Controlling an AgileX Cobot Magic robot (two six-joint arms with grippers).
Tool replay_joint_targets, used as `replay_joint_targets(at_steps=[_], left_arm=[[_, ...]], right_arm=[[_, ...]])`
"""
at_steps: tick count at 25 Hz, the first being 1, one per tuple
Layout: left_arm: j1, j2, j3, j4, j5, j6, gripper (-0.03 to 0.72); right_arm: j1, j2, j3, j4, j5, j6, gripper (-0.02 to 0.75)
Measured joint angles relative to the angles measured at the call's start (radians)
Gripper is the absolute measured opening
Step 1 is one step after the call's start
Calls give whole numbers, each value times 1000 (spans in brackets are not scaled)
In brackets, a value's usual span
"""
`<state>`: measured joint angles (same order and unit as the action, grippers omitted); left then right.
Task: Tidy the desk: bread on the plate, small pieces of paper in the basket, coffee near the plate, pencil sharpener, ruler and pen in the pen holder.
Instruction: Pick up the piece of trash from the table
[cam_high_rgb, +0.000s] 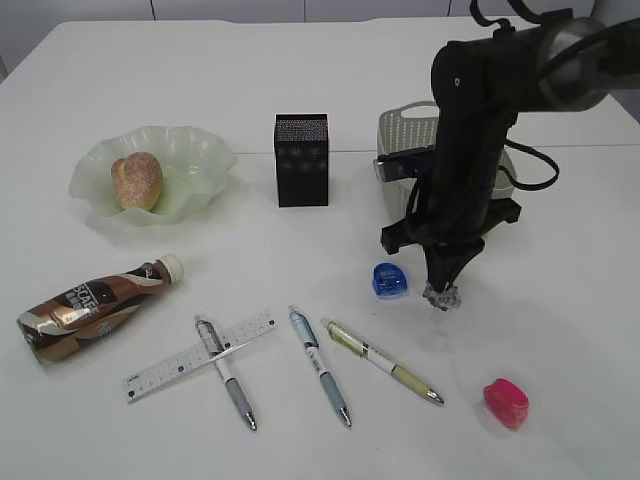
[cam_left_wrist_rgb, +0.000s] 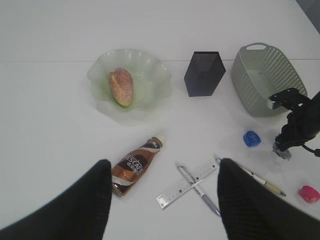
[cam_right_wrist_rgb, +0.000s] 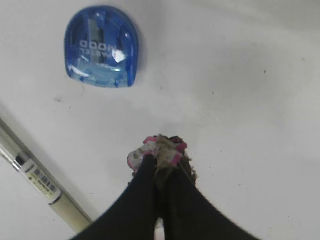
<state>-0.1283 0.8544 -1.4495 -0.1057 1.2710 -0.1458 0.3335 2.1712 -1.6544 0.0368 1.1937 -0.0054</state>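
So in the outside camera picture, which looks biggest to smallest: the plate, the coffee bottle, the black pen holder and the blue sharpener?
1. Plate
2. Coffee bottle
3. Pen holder
4. Blue sharpener
The bottle and holder look close, and the bottle lies nearer the camera, so that pair is unsure.

A test desk in a lab or office
White table (cam_high_rgb: 300, 60), pens (cam_high_rgb: 322, 367), ruler (cam_high_rgb: 197, 355), black pen holder (cam_high_rgb: 301, 160)

The right arm (cam_high_rgb: 470, 150) is matte black, thick and jointed, with a glossy grey tube at its upper end. Black cables loop beside it, above the right claw (cam_high_rgb: 441, 285), whose fingers taper to a point. The left claw's fingers (cam_left_wrist_rgb: 82, 205) are broad, black and finely ribbed.
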Motion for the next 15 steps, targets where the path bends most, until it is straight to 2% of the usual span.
replay_joint_targets(at_steps=[9, 15], left_arm=[[0, 0, 0, -2, 0, 0, 473], [0, 0, 0, -26, 0, -2, 470]], right_arm=[[2, -142, -41, -8, 26, 11, 13], [2, -155, -227, -78, 33, 70, 13]])
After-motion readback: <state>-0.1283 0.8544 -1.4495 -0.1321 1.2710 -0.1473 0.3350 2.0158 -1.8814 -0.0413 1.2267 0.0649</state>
